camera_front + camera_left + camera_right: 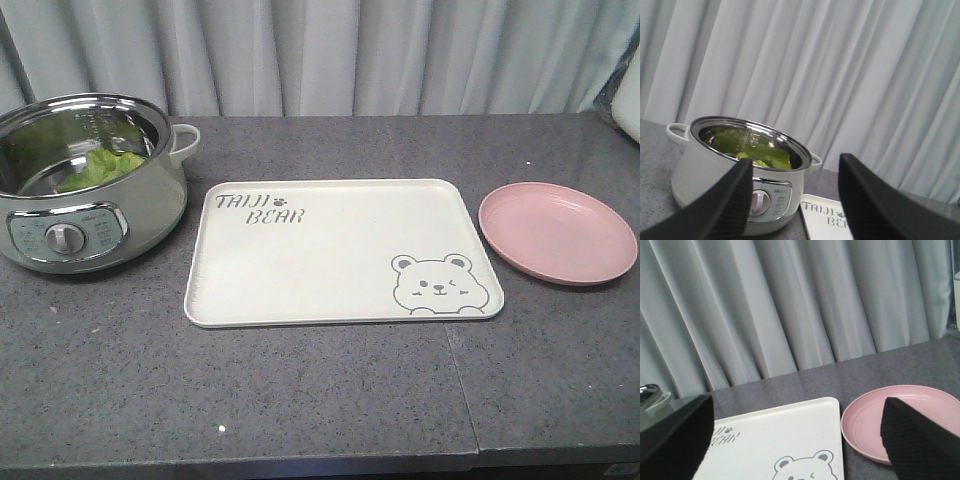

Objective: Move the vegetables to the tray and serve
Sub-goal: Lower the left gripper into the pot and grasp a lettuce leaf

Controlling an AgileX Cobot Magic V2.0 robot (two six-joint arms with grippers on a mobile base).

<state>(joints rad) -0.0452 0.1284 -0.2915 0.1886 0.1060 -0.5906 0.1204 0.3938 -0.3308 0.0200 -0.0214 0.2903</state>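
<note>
Pot (95, 215): far left on the worktop (300, 400).
Lettuce (100, 168): lying inside the pot.
My left claw (794, 170): wide open, empty, facing the pot.
Tray (330, 260): centre, flat on the worktop.
Plate (556, 232): pink, just right of the tray.
My right claw (796, 405): wide open, empty.

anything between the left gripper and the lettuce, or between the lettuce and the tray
Only the pot itself: the lettuce lies down inside it, with no lid on, so the open left gripper would likely have to come in over the rim. Nothing visible lies between the pot and the tray.
</note>
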